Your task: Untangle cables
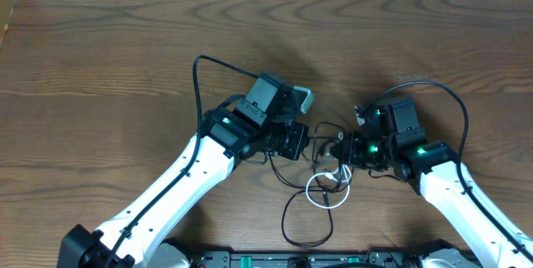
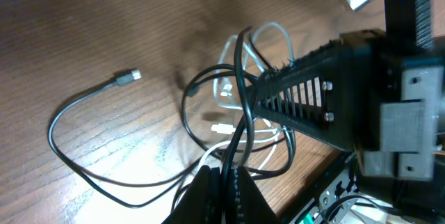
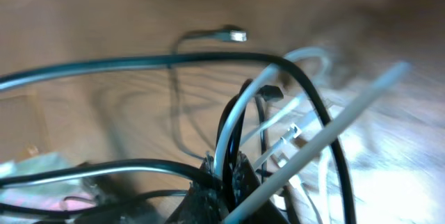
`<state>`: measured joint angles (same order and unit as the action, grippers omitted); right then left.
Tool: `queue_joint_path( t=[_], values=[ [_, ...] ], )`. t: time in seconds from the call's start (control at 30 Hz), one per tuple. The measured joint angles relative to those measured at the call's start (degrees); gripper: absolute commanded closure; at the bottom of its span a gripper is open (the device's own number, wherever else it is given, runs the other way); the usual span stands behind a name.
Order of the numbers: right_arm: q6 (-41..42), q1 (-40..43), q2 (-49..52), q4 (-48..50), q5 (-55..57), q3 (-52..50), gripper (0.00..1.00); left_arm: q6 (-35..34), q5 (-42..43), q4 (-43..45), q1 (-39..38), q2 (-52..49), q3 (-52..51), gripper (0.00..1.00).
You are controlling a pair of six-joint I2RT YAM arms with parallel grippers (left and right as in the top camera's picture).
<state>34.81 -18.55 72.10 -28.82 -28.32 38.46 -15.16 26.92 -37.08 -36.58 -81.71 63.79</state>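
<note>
A thin black cable (image 1: 293, 215) and a thin white cable (image 1: 321, 193) lie tangled near the table's front middle, between my two grippers. My left gripper (image 1: 306, 141) is shut on the black cable; in the left wrist view the black cord (image 2: 236, 123) runs up from between the fingertips (image 2: 224, 175). The white cable (image 2: 268, 36) loops behind it, and a black plug end (image 2: 126, 78) lies to the left. My right gripper (image 1: 331, 150) is shut on the cables; in the right wrist view the white cord (image 3: 240, 116) and the black cord (image 3: 229, 130) sit between its fingers (image 3: 224, 177).
The wooden table (image 1: 108, 68) stretches to the left and back. The table's front edge (image 2: 327, 165) and a rail with gear below it are close to the tangle. Each arm's own thicker black cable (image 1: 200, 76) arcs above it.
</note>
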Motion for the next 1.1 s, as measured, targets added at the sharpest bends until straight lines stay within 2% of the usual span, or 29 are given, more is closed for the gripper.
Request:
queue_joint_path(
  t=[0.2,0.23,0.27,0.53,0.67,0.73,0.83,1.1],
  values=[
    [0.0,0.1,0.0,-3.0,7.4,0.0,0.99,0.0,-0.2,0.1,4.6,1.9,0.0,0.92],
    [-0.2,0.1,0.0,-2.7,7.5,0.0,0.99,0.0,-0.2,0.4,5.6,2.4,0.0,0.87],
    [-0.7,0.2,0.0,-2.1,7.3,0.0,0.99,-0.1,-0.2,1.0,6.7,3.1,0.0,0.83],
    [-5.8,0.1,0.0,5.8,-2.4,0.0,0.99,-2.1,0.4,1.5,8.5,4.1,0.0,0.83],
    [-7.0,0.1,0.0,7.8,-5.9,0.0,0.99,-2.6,1.9,1.5,6.7,4.1,0.0,0.58],
    [-7.3,0.1,0.0,8.2,-6.8,0.0,0.99,-3.0,3.1,1.6,5.6,4.1,0.0,0.53],
    [-7.4,0.1,0.0,8.2,-7.3,0.0,0.99,-3.0,4.9,2.2,4.1,4.1,0.0,0.5],
    [-7.5,0.1,0.0,9.2,-10.0,0.0,0.99,-3.0,5.0,2.6,1.5,3.2,0.0,0.5]
  ],
)
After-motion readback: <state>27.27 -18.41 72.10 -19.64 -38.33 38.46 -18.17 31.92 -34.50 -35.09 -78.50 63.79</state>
